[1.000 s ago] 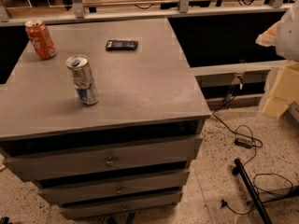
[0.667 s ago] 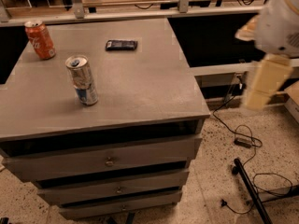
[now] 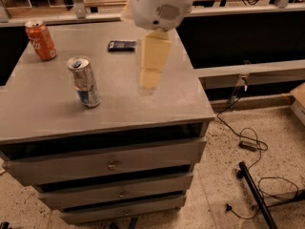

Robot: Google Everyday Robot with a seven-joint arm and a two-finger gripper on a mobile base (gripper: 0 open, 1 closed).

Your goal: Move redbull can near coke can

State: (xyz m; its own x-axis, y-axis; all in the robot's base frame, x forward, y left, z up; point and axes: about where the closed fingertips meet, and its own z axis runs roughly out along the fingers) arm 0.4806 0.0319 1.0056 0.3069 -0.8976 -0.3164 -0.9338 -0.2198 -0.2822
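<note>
The redbull can (image 3: 85, 82), slim, silver with blue patches, stands upright on the grey cabinet top (image 3: 157, 109), left of the middle. The coke can (image 3: 41, 40), orange-red with white script, stands upright at the far left corner, well apart from the redbull can. My gripper (image 3: 150, 75), cream-coloured under a white arm housing (image 3: 159, 6), hangs over the middle of the top, to the right of the redbull can and clear of it. It holds nothing that I can see.
A small flat black packet (image 3: 122, 45) lies at the back of the top, just behind the gripper. The cabinet has drawers (image 3: 112, 165) in front. Cables (image 3: 248, 144) and a black bar (image 3: 255, 194) lie on the speckled floor at the right.
My arm has swung in from the far right to over the middle of the cabinet top. Both cans and the black packet have stayed where they were.
</note>
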